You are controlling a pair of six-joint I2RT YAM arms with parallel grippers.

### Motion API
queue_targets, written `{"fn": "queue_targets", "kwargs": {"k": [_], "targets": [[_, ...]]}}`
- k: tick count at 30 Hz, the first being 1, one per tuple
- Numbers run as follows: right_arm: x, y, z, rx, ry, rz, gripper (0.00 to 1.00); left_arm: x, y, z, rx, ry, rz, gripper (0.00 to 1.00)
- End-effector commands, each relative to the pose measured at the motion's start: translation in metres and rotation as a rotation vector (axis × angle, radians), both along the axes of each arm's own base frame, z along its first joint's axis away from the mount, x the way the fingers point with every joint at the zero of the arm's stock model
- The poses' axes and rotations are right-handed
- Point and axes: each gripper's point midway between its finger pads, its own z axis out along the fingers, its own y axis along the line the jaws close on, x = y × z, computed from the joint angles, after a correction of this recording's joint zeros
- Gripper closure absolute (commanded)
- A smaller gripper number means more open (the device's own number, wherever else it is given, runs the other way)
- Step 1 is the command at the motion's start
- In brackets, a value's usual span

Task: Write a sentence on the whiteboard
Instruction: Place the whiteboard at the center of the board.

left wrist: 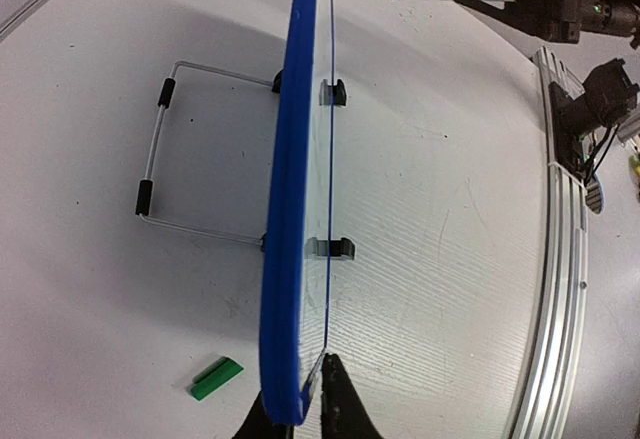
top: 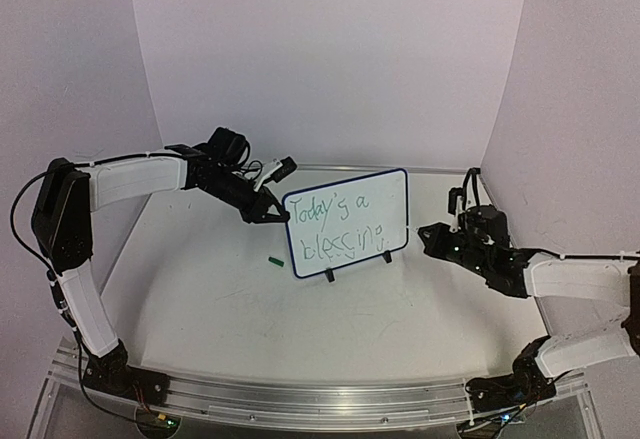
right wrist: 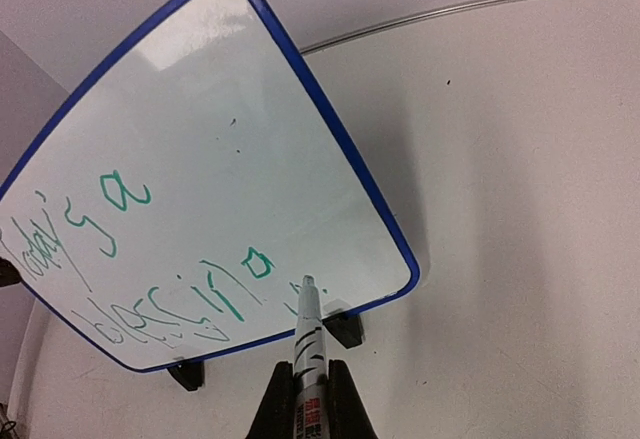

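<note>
The whiteboard (top: 390,191) stands upright on its black wire feet mid-table, blue-bordered. The sentence (top: 325,209) is written on it in green, in two lines. My left gripper (top: 275,214) is shut on the board's left edge. In the left wrist view the blue rim (left wrist: 290,209) runs between the two dark fingers of that gripper (left wrist: 300,407). My right gripper (right wrist: 310,367) is shut on a marker (right wrist: 305,324) with its cap off. The marker's tip points at the lower right corner of the whiteboard (right wrist: 200,129), just after the last green letters (right wrist: 150,294). Whether the tip touches I cannot tell.
A green marker cap (top: 275,259) lies on the table left of the board's feet, also in the left wrist view (left wrist: 215,378). The wire stand (left wrist: 150,174) sticks out behind the board. An aluminium rail (top: 320,399) runs along the near edge; white walls enclose the table.
</note>
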Motion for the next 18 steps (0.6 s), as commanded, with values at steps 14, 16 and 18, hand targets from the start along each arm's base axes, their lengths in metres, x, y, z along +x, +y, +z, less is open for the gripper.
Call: {"fn": "queue_targets", "kwargs": {"k": [14, 16, 18], "targets": [[-0.014, -0.023, 0.020, -0.011, -0.041, -0.059, 1.00, 0.005, 0.006, 0.015, 0.004, -0.065, 0.041, 0.48], [-0.015, -0.023, 0.023, -0.010, -0.049, -0.055, 1.00, 0.006, 0.007, 0.015, 0.006, -0.071, 0.047, 0.43], [-0.016, -0.023, 0.025, -0.010, -0.055, -0.050, 1.00, 0.007, 0.009, 0.016, 0.008, -0.078, 0.056, 0.38]]}}
